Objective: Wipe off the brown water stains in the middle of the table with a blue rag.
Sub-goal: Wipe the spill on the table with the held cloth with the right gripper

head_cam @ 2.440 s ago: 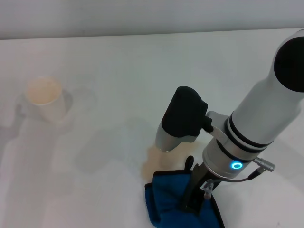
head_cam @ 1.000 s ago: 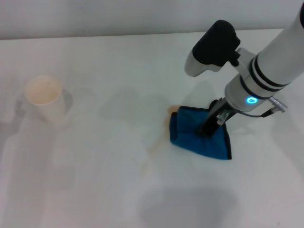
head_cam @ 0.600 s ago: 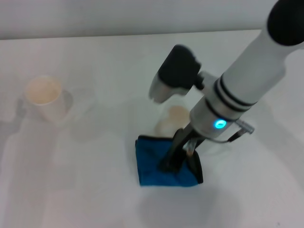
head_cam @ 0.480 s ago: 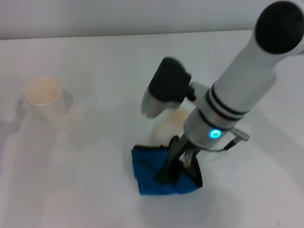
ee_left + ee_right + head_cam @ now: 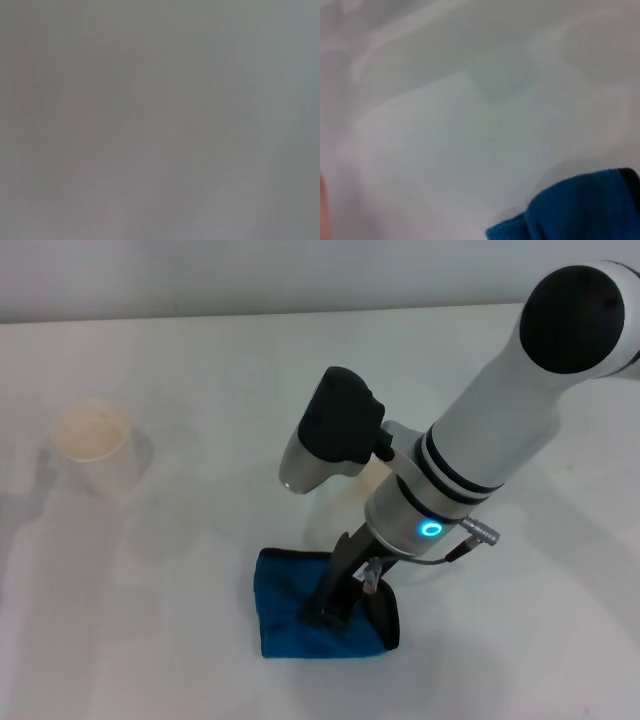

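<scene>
Head view: The right gripper (image 5: 335, 608) is seen pressed down onto the blue rag (image 5: 300, 618), which lies flat on the table (image 5: 200, 360) in the near middle of the work area. Dark fingers (image 5: 338, 585) are planted in the cloth; the rag is judged to be pinched between them, though the tips themselves are sunk in the folds. Of the brown water stains (image 5: 372, 476), only 1 faint tan patch is visible, just behind the wrist and largely hidden by the arm. The rag is noted to sit apart from that patch, on the near side. A paper cup (image 5: 95, 448) stands well apart at the far left. The left arm is not seen in this view.

Left wrist view: Only an even grey field is shown. No gripper, rag or stain can be made out, and the left gripper's state cannot be told.

Right wrist view: A corner of the blue rag (image 5: 580, 210) with its black edging is shown against bare white table (image 5: 445, 125). No stain is visible here, and the arm's own fingers are not shown.

Risks, as judged: If strokes are kept on the near side, the remaining patch may be missed. Because the cloth is held at 1 point only, it may bunch or fold under on a push stroke, reducing contact. A saturated rag may smear tan residue across wiped areas. A wide sweep leftward could reach the cup.
</scene>
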### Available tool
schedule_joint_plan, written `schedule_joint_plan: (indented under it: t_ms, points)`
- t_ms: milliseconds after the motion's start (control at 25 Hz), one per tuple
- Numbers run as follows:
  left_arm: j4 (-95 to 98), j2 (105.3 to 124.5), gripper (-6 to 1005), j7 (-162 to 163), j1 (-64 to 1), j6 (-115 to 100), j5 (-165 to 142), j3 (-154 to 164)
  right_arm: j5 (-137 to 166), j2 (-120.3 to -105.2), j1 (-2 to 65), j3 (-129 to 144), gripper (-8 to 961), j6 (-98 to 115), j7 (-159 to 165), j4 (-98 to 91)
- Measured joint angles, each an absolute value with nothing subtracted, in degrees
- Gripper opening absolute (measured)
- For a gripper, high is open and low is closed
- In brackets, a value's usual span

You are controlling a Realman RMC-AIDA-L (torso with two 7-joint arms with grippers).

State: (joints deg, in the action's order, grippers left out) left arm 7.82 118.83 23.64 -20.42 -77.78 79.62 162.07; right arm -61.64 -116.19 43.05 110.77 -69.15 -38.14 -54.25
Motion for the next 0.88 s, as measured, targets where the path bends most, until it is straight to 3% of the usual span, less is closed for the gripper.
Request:
schedule_joint_plan:
  t_ms: [880]
  points:
    - [7.82, 118.83, 887, 23.64, -20.61, -77.79, 79.81, 162.07, -57.73, -115.46, 46.5, 103.33, 48, -61.53, -38.22, -46.2]
